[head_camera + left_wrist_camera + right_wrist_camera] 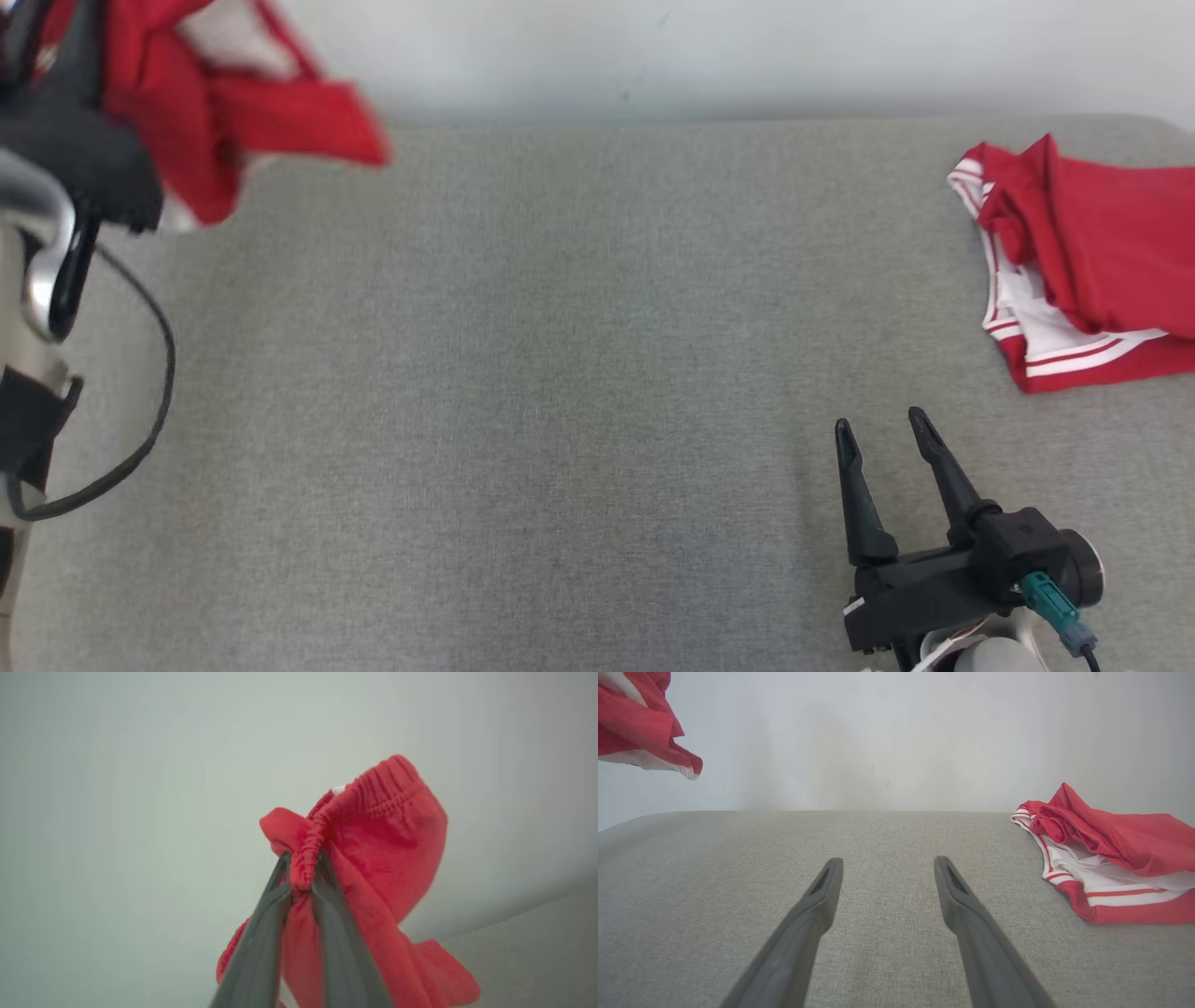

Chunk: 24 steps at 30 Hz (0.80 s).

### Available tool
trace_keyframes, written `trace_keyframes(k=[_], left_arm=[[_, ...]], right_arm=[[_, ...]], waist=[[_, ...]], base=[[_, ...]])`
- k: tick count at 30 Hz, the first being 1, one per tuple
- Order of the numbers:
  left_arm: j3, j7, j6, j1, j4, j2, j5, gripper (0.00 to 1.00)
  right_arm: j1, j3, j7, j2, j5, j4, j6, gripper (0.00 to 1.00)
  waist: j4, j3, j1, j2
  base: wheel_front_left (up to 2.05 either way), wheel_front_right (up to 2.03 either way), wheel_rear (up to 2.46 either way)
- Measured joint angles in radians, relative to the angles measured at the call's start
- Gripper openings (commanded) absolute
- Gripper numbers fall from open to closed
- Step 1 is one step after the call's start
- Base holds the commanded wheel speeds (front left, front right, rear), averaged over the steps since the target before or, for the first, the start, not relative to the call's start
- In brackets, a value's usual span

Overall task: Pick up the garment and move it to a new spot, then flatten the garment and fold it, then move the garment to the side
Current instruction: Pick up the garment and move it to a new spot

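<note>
The garment is red with a white lining and hangs bunched in the air at the upper left, above the table. My left gripper is shut on its gathered elastic waistband, and the cloth droops down beside the fingers. The right wrist view catches the same hanging garment at its top left. My right gripper rests low at the front right, open with nothing between its fingers.
A second red garment with white stripes lies loosely folded at the table's far right edge. The grey fabric tabletop stretches between the arms. A white wall stands behind. A black cable loops off my left arm.
</note>
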Motion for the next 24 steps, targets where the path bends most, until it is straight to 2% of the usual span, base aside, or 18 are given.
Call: trace_keyframes(k=[8,16,24], left_arm=[[-0.076,0.083,0.0,0.026,-0.285,-0.013,-0.081,0.0],[-0.128,0.142,0.014,0.078,-0.441,-0.088,-0.11,0.0],[-0.186,0.144,0.054,0.198,-0.494,-0.165,-0.138,0.0]], right_arm=[[0.005,0.018,0.0,0.0,0.038,0.011,0.0,1.0],[0.019,0.017,0.0,0.0,0.064,0.016,0.0,1.0],[0.035,0.008,0.0,0.0,0.072,0.019,0.0,1.0]], waist=[[-0.078,-0.03,0.0,-0.0001],[-0.183,-0.04,0.0,0.0],[-0.281,-0.044,0.0001,0.0]], base=[[0.0,0.0,0.0],[0.0,0.0,0.0],[0.0,0.0,0.0]])
